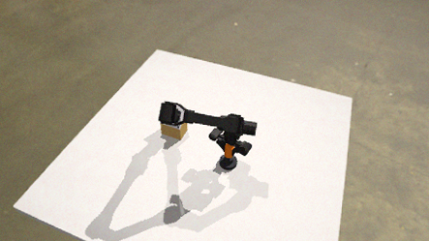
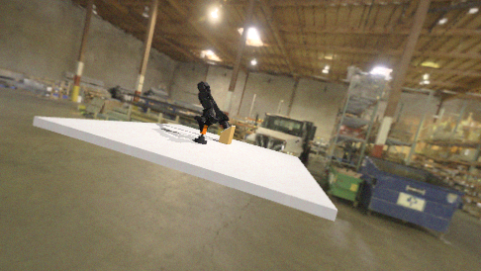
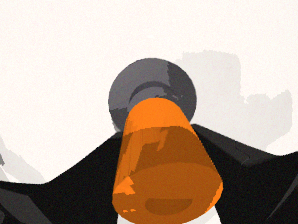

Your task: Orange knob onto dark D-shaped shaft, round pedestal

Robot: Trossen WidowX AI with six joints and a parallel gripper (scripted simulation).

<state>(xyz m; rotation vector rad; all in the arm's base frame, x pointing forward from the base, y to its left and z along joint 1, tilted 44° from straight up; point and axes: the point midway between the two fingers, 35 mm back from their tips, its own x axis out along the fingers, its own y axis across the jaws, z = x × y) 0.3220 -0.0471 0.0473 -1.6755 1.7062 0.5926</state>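
Between the claw's (image 1: 229, 145) (image 2: 203, 128) (image 3: 167, 165) fingers, the orange knob (image 1: 228, 151) (image 2: 204, 131) (image 3: 159, 145).

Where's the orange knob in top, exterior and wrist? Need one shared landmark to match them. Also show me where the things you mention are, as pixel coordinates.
Top: orange knob (image 1: 228, 150) (image 2: 204, 131) (image 3: 157, 145), right of centre, slightly below mid-height.
Exterior: small, left of centre, near mid-height.
Wrist: large, lower centre, running to the bottom edge.
Shared landmark: the dark round pedestal (image 1: 228, 165) (image 2: 200, 140) (image 3: 150, 70), below the knob in top and exterior, above it in the wrist picture.
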